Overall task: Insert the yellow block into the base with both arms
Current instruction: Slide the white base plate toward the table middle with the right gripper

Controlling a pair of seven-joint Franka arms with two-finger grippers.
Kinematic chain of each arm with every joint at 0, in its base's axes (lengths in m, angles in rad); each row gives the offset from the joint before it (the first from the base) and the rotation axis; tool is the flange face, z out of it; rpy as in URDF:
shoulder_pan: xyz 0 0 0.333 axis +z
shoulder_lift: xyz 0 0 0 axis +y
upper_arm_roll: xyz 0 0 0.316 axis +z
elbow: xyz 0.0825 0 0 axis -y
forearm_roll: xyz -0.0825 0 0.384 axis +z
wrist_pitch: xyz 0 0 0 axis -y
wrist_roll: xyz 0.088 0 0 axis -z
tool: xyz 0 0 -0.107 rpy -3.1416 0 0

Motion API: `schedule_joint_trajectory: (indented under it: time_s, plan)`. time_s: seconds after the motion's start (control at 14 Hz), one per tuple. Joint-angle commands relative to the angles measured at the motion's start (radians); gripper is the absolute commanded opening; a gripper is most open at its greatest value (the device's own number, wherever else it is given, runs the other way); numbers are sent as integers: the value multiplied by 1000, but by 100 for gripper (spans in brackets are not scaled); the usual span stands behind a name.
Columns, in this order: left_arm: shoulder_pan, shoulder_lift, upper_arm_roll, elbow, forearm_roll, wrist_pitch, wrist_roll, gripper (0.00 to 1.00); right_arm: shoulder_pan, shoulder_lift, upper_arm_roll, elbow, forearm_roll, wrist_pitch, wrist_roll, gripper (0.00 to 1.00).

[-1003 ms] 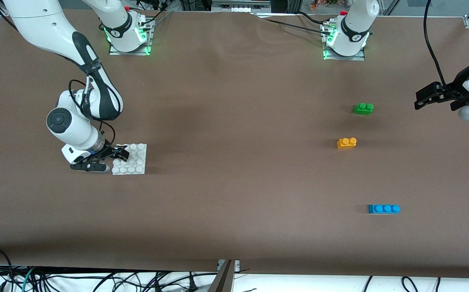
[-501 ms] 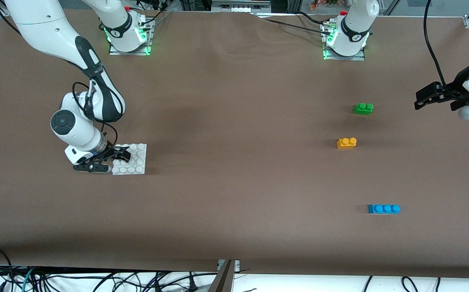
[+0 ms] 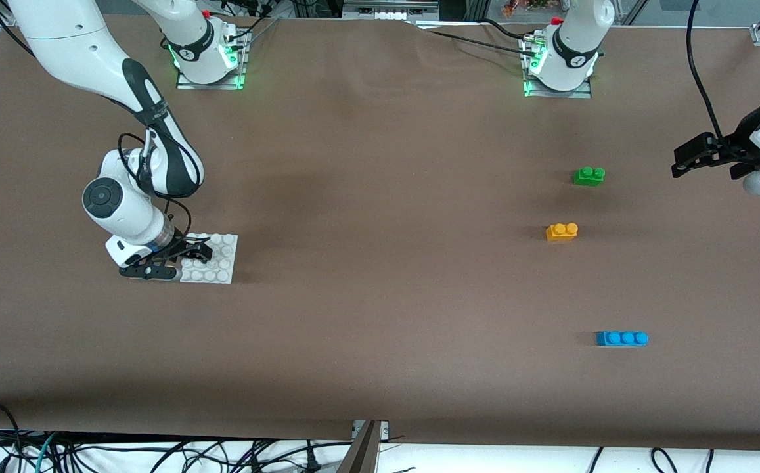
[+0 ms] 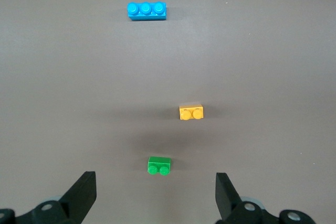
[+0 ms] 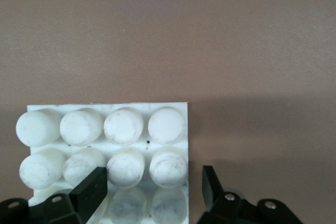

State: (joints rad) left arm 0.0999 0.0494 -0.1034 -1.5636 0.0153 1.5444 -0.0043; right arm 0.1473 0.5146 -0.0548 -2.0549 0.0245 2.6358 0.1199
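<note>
— Where is the yellow block (image 3: 561, 231)?

— It sits on the brown table (image 3: 380, 315), near the middle height of the front picture, toward the left arm's end. Nothing touches it.

— What is close to it?

— A green brick (image 3: 589, 175) lies higher in the picture, farther from the camera. A blue brick (image 3: 622, 338) with three bumps lies lower, nearer the camera. All three are apart from each other.

— And the base (image 3: 223, 261)?

— It lies flat, well apart from the bricks, toward the right arm's end of the table.

— Is a gripper there?

— Yes. The right gripper (image 3: 179, 257) is down low at the edge of the base. It is closing around the base but not squeezing it yet.

— What about the other one?

— The left gripper (image 3: 680, 163) hangs over the table's end, at the edge of the picture, spread wide and holding nothing. That arm waits.
</note>
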Motion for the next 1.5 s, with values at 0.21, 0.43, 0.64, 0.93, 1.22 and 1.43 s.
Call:
schedule_joint_trajectory:
  time_s: [0.21,0.43,0.64,0.93,1.22,1.43]
  plan:
    - [6,-2,-4,5,6,-12,26,100,-3,27,43,-8,9,73,7,80]
    - [7,-2,-4,5,6,-14,26,100,1,31,62,-4,9,73,44,80]
    - [7,-2,-4,5,6,-14,26,100,26,33,73,-2,8,73,96,80]
    - [7,-2,-4,5,6,-12,26,100,119,33,72,5,5,72,217,80]
    - [7,-2,-4,5,6,-12,26,100,221,48,67,42,3,66,351,80]
    - [7,-2,-4,5,6,-12,26,100,284,73,64,76,2,63,423,80]
